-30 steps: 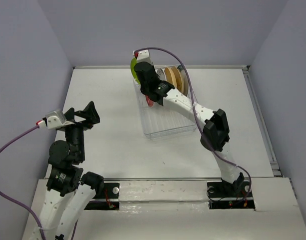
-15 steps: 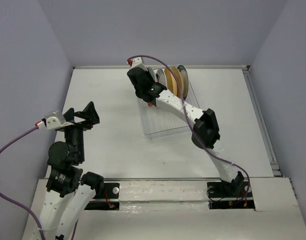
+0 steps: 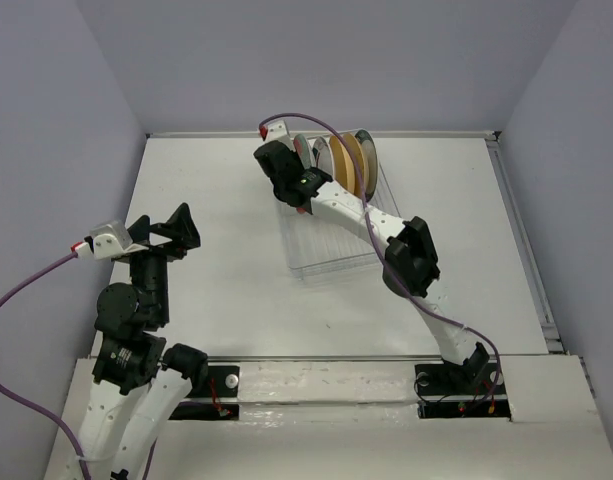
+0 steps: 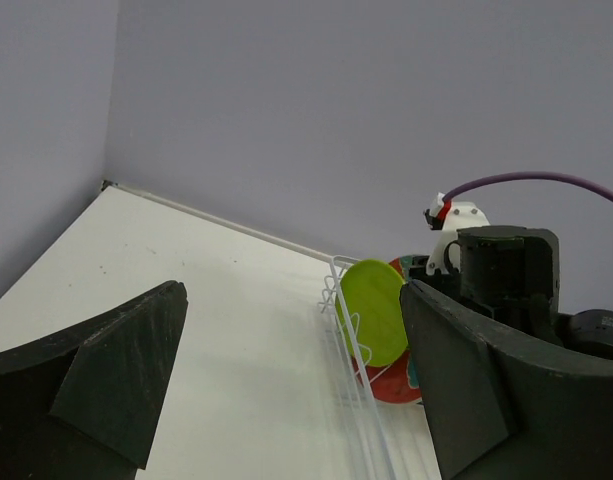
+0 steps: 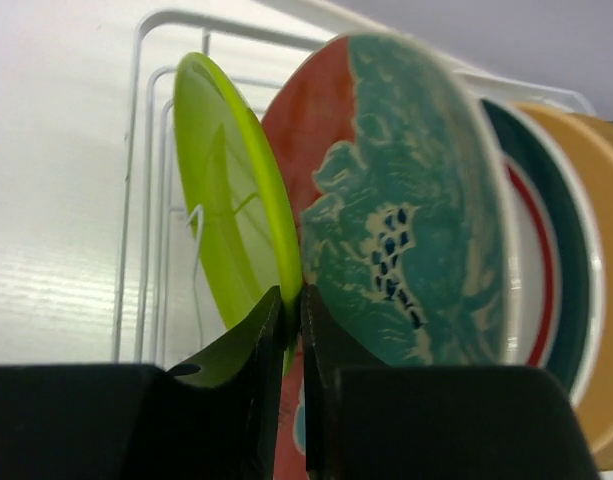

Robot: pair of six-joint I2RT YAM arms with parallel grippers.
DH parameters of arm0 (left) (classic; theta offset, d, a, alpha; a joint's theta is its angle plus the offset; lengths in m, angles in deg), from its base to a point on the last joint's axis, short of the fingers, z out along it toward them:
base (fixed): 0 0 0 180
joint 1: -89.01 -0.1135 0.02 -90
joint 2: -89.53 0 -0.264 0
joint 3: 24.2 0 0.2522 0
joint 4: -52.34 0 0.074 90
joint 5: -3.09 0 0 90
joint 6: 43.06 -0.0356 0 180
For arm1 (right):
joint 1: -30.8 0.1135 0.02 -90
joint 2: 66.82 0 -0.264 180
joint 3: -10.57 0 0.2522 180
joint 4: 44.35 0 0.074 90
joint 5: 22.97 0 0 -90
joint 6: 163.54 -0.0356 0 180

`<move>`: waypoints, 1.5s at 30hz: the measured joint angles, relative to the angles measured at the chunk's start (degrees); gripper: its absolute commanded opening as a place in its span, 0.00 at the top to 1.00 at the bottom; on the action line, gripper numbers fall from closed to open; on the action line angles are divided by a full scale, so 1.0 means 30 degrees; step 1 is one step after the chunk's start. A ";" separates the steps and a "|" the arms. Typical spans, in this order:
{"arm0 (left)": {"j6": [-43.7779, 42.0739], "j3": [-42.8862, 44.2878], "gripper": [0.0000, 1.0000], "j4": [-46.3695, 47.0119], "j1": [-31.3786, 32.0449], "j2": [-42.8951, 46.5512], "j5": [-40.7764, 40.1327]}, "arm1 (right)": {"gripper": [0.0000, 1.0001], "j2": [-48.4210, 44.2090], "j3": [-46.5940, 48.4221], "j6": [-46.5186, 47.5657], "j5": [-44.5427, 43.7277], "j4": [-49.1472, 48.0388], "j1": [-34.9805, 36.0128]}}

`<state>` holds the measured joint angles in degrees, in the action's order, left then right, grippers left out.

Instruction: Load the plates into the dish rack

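Right pincer [image 5: 292,305], arm outstretched, pinches the upright lime plate [image 5: 221,210].

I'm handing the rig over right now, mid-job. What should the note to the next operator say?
Left gripper: open, empty, held away from the rack.
Right gripper: shut on the green plate at its rim; the plate stands at the rack's far end, beside the floral plate.
Done: the white rimmed plate and orange plate also stand upright there.
Left: release the green plate and back out. Any further plates cannot be counted from these views.
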<state>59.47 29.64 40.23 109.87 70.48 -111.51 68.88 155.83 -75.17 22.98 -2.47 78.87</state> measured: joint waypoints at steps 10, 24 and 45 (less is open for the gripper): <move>0.0007 0.0000 0.01 0.0102 0.0000 -0.0117 0.0073 | 0.63 -0.1005 -0.2208 -0.2455 0.3490 0.1078 0.0073; 0.0007 -0.0036 0.01 0.0117 0.0000 -0.0619 0.0131 | 0.26 -0.8641 -0.7278 -0.2878 0.4779 -0.0488 0.0131; -0.0488 -0.0226 0.01 0.0619 -0.0015 -0.2368 0.1668 | 0.00 -2.7547 -2.9150 0.3832 -0.2076 -2.2476 0.0131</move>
<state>58.01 28.96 42.09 109.83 63.38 -106.50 -13.76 68.38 -63.67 16.75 -69.89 79.26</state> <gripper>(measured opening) 0.990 0.995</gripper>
